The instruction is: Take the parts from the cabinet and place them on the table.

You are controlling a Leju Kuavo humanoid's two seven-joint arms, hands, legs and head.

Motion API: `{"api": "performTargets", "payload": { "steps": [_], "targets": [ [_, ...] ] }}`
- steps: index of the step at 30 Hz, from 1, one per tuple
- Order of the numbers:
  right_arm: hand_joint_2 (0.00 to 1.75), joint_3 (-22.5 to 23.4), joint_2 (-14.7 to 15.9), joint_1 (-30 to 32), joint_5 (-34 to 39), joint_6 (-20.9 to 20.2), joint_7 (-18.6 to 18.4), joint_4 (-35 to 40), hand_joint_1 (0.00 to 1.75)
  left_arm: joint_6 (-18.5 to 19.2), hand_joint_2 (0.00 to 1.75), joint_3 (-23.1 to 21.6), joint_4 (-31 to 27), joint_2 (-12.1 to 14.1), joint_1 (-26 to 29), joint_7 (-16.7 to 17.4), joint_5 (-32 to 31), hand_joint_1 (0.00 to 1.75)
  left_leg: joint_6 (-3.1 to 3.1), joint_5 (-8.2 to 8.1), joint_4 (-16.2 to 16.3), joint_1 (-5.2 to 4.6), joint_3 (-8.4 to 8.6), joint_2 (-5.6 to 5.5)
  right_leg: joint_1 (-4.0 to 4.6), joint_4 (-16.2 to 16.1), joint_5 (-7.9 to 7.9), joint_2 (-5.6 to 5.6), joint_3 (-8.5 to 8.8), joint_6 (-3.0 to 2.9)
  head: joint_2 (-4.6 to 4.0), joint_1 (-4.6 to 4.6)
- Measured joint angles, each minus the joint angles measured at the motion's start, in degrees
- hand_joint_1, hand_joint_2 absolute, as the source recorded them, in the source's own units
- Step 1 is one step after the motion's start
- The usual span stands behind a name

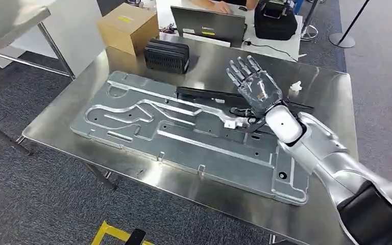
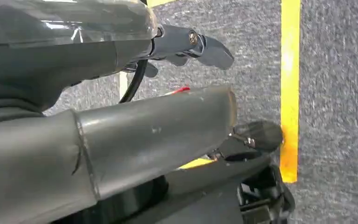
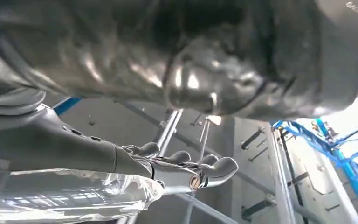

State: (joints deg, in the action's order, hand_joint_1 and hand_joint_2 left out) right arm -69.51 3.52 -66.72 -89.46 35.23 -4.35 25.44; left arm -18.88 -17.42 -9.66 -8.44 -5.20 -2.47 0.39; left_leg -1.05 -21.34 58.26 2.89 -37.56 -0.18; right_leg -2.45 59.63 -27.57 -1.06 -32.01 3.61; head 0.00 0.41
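A large flat aluminium plate (image 1: 184,138) with raised channels lies across the steel table (image 1: 332,107). A long black strip (image 1: 209,94) lies along the plate's far edge. A black ribbed block (image 1: 166,55) and a small white part (image 1: 296,86) sit further back. My right hand (image 1: 255,84) hovers over the black strip's right portion, fingers spread and holding nothing. The right wrist view shows the same right hand (image 3: 121,154) with fingers (image 3: 186,168) straight and nothing in them. My left hand (image 2: 144,130) hangs over the grey carpet, holding nothing.
A cardboard box (image 1: 127,25) stands at the table's far left corner. Beyond the table are a laptop (image 1: 206,23), a black bag (image 1: 275,20) and a person's hand (image 1: 219,5). Yellow tape (image 2: 290,88) marks the floor. A second table's edge (image 1: 10,25) is at the left.
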Motion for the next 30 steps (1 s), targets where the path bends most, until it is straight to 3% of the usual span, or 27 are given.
{"api": "performTargets", "payload": {
  "steps": [1, 3, 4, 5, 7, 8, 9, 10, 11, 12, 13, 14, 15, 16, 18, 19, 20, 21, 23, 24, 25, 27, 28, 29, 30],
  "targets": [
    [0.00, 0.0, 0.0, 0.0, 0.0, 0.0, 0.0, 0.0, 0.00, 0.0, 0.00, 0.0, 0.0, 0.0, 0.0, 0.0, 0.0, 0.00, -0.45, 0.31, 0.1, -0.34, -0.03, -0.17, -0.10, -0.3, -0.46, 0.15, -0.17, -0.62, 0.00, 0.09],
    [0.00, 0.0, 0.0, 0.0, 0.0, 0.0, 0.0, 0.1, 0.00, 0.0, 0.00, 0.0, 0.0, 0.0, 0.1, 0.0, 0.0, 0.00, -1.59, 1.13, -0.4, -0.08, -0.29, -0.30, 0.20, 0.2, -0.15, 0.18, -0.97, -1.72, 0.00, 0.11],
    [0.00, 0.0, 0.0, 0.0, 0.0, 0.0, 0.0, 0.2, 0.00, 0.0, 0.00, 0.0, 0.0, 0.0, 0.2, 0.0, 0.0, 0.00, -1.78, 0.58, -0.3, 0.23, -0.57, -0.14, -0.19, 0.0, 0.47, 0.26, -1.41, -2.69, 0.00, -0.09],
    [0.00, 0.0, 0.0, 0.0, 0.0, 0.0, 0.0, 0.2, 0.00, 0.0, 0.00, 0.0, 0.0, 0.0, 0.2, 0.0, 0.0, 0.00, -1.49, -2.08, 1.6, 0.20, -1.47, 0.10, 0.09, -0.1, 0.93, 0.36, -1.86, -3.38, 0.00, -0.11],
    [0.00, 0.0, 0.0, 0.0, 0.0, 0.0, 0.1, 0.3, 0.00, 0.1, 0.00, 0.0, 0.0, 0.0, 0.1, -0.1, 0.0, 0.00, -1.13, -8.74, 10.2, -0.16, -4.23, 0.09, 0.70, -0.1, 1.85, 0.38, -2.97, -4.39, 0.00, -0.22],
    [0.00, 0.0, 0.0, 0.1, 0.0, 0.0, 0.1, 0.3, 0.00, 0.1, 0.00, 0.0, 0.0, 0.0, 0.1, -0.1, 0.0, 0.00, -0.98, -11.26, 15.2, -0.48, -5.66, 0.10, 1.17, -0.1, 2.35, 0.43, -3.61, -4.71, 0.00, -0.20],
    [0.00, 0.0, 0.0, 0.2, 0.0, -0.1, 0.1, 0.3, 0.00, 0.1, 0.00, 0.0, 0.0, 0.0, 0.1, -0.1, 0.0, 0.00, -0.73, -12.14, 18.1, -0.73, -6.06, 0.10, 1.59, 0.0, 2.80, 0.46, -4.19, -4.90, 0.00, -0.20],
    [0.00, 0.0, 0.0, 0.2, 0.0, -0.1, 0.1, 0.3, 0.00, 0.1, 0.00, 0.0, 0.0, 0.0, 0.1, -0.1, 0.1, 0.00, -0.34, -11.64, 18.7, -1.03, -5.42, 0.10, 2.01, 0.0, 3.21, 0.46, -4.80, -5.06, 0.00, -0.20],
    [0.00, 0.0, 0.0, 0.2, 0.0, -0.1, 0.2, 0.3, 0.00, 0.2, 0.00, 0.0, 0.0, 0.1, 0.1, -0.1, 0.1, 0.00, 0.30, -10.17, 17.0, -1.38, -3.58, 0.10, 2.40, 0.1, 3.68, 0.46, -5.43, -5.20, 0.00, -0.20],
    [0.00, 0.0, 0.0, 0.2, 0.0, -0.1, 0.2, 0.3, 0.00, 0.2, 0.00, 0.0, 0.0, 0.1, 0.1, -0.1, 0.1, 0.00, 1.10, -8.42, 13.2, -1.87, -0.61, 0.07, 2.82, 0.1, 4.13, 0.44, -5.98, -5.27, 0.00, -0.20],
    [0.00, 0.0, 0.0, 0.2, 0.0, -0.1, 0.2, 0.3, 0.00, 0.2, 0.00, 0.0, 0.0, 0.1, 0.0, -0.1, 0.1, 0.00, 2.30, -7.26, 7.8, -2.54, 3.34, 0.00, 3.13, 0.2, 4.57, 0.41, -6.35, -5.30, 0.00, -0.22],
    [0.00, 0.0, 0.0, 0.2, 0.0, -0.1, 0.2, 0.4, 0.00, 0.1, 0.00, 0.0, 0.0, 0.2, -0.1, -0.1, 0.1, 0.00, 3.44, -8.02, 3.4, -3.15, 6.54, 0.01, 3.07, 0.2, 4.88, 0.47, -6.51, -5.29, 0.00, -0.15],
    [0.00, 0.0, 0.1, 0.2, 0.0, -0.1, 0.2, 0.3, 0.00, 0.1, 0.00, 0.0, 0.0, 0.3, -0.1, -0.1, 0.1, 0.00, 3.63, -8.69, 0.5, -3.16, 8.28, 0.18, 3.47, 0.2, 5.21, 0.48, -6.81, -5.04, 0.00, -0.13],
    [0.00, 0.0, 0.1, 0.2, 0.0, -0.1, 0.2, 0.4, 0.00, 0.1, 0.00, 0.0, 0.0, 0.2, -0.1, -0.1, 0.1, 0.00, 3.19, -8.13, 0.7, -3.36, 7.81, 0.09, 3.20, 0.0, 5.76, 0.69, -6.77, -4.62, 0.00, -0.15],
    [0.00, 0.0, 0.1, 0.2, 0.0, -0.2, 0.3, 0.4, 0.00, 0.1, 0.00, 0.0, 0.0, 0.2, -0.1, 0.0, 0.1, 0.00, 3.46, -7.36, 0.1, -3.72, 7.49, 0.07, 2.82, -0.4, 6.70, 0.73, -6.87, -4.01, 0.00, -0.20],
    [0.00, 0.0, 0.2, 0.3, 0.0, -0.3, 0.6, 0.4, 0.00, 0.1, 0.00, 0.0, 0.0, 0.1, 0.0, 0.0, 0.1, 0.00, 3.82, -6.13, -1.1, -2.95, 7.45, 0.26, 3.30, -0.6, 6.85, 0.69, -7.15, -3.61, 0.00, -0.11],
    [0.00, 0.2, 0.3, 0.4, 0.1, -0.4, 0.8, 0.4, 0.00, 0.1, 0.00, 0.1, 0.0, 0.2, -0.1, 0.1, 0.2, 0.00, 3.94, -5.23, -1.5, -2.89, 7.07, 0.55, 2.96, 0.2, 4.79, 0.59, -7.58, -3.22, 0.00, -0.09],
    [0.00, 0.4, 0.3, 0.4, 0.2, -0.5, 1.0, 0.4, 0.00, 0.1, 0.00, 0.1, 0.0, 0.2, -0.1, 0.1, 0.2, 0.00, 4.63, -4.53, -1.7, -2.80, 6.43, 0.62, 2.71, 2.6, 1.44, 0.64, -8.22, -2.79, 0.00, 0.16],
    [0.00, 0.8, 0.4, 0.5, 0.3, -0.6, 1.3, 0.4, 0.00, 0.3, 0.00, 0.1, 0.0, 0.1, -0.1, 0.1, 0.2, 0.00, 4.41, -3.29, -1.6, -2.76, 4.73, 0.67, 2.05, 10.8, -4.82, 0.73, -10.22, -1.89, 0.00, 0.15],
    [0.00, 1.0, 0.4, 0.8, 0.4, -0.7, 1.5, 0.4, 0.00, 0.3, 0.00, 0.1, 0.0, 0.0, -0.1, 0.1, 0.2, 0.00, 4.32, -2.68, -1.6, -2.69, 3.88, 0.70, 1.71, 14.3, -5.94, 0.74, -10.83, -1.50, 0.00, 0.15],
    [0.00, 1.1, 0.4, 1.0, 0.4, -0.8, 1.6, 0.4, 0.00, 0.3, 0.00, 0.1, 0.0, 0.0, -0.1, 0.1, 0.2, 0.00, 4.13, -2.10, -1.5, -2.53, 3.04, 0.73, 1.40, 16.3, -5.30, 0.75, -10.74, -1.15, 0.00, 0.15],
    [0.00, 1.4, 0.4, 1.3, 0.1, -1.1, 1.6, 0.5, 0.00, 0.3, 0.00, 0.1, 0.0, 0.0, -0.1, 0.1, 0.2, 0.00, 3.52, -1.08, -1.0, -2.12, 1.20, 0.73, 0.82, 13.7, -1.04, 0.78, -7.55, -0.45, 0.00, 0.13],
    [0.00, 1.5, 0.4, 1.3, 0.0, -1.1, 1.6, 0.5, 0.00, 0.3, 0.00, 0.1, 0.0, 0.0, -0.1, 0.1, 0.2, 0.00, 3.08, -0.72, -0.5, -1.84, 0.32, 0.73, 0.51, 9.4, 0.53, 0.86, -4.31, -0.14, 0.00, 0.15],
    [0.00, 1.7, 0.4, 1.2, 0.0, -1.1, 1.6, 0.5, 0.00, 0.3, 0.00, 0.1, 0.0, 0.0, -0.1, 0.1, 0.2, 0.00, 2.63, -0.42, 0.2, -1.76, -0.40, 0.72, 0.21, 3.9, 0.08, 0.99, -0.29, 0.09, 0.00, 0.15],
    [0.00, 1.9, 0.3, 1.2, 0.0, -1.1, 1.7, 0.7, 0.00, 0.2, 0.00, 0.1, 0.0, 0.0, -0.1, 0.1, 0.2, 0.00, 2.24, -0.19, 0.7, -1.88, -1.10, 0.64, 0.85, -0.5, -2.22, 0.88, 2.31, 0.00, 0.00, 0.24]
  ]
}}
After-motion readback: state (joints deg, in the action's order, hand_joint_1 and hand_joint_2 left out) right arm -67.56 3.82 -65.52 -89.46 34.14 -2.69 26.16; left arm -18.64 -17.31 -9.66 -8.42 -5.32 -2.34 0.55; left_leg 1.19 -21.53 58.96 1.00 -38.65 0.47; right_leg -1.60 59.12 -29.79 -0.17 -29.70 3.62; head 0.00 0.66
